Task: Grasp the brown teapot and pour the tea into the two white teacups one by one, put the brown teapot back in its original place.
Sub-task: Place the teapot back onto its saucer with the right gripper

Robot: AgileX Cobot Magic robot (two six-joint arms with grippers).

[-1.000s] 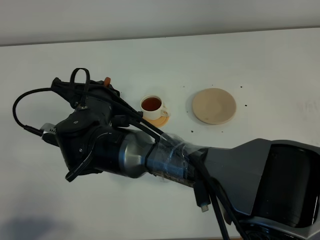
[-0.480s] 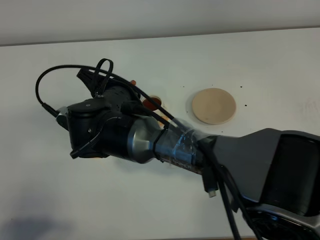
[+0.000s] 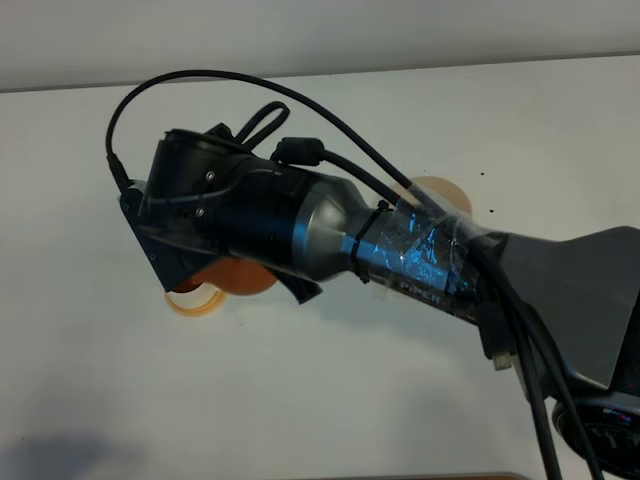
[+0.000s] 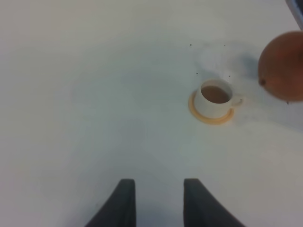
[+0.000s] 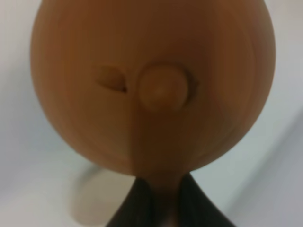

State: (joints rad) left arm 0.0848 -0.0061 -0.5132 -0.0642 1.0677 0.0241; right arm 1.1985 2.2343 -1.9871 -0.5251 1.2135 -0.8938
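Right arm (image 3: pixel 330 235) spans table (image 3: pixel 80 380); brown teapot (image 3: pixel 235 277) peeks beneath wrist, above orange coaster (image 3: pixel 195 303); beige disc (image 3: pixel 445 192) mostly hidden.

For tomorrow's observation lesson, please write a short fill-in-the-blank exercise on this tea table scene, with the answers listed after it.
1. The right end effector is shut on the handle of the ____.
2. The white cup stands on an ____ coaster.
3. The cup holds brown ____.
4. The left end effector holds ____.

Missing words: teapot; orange; tea; nothing
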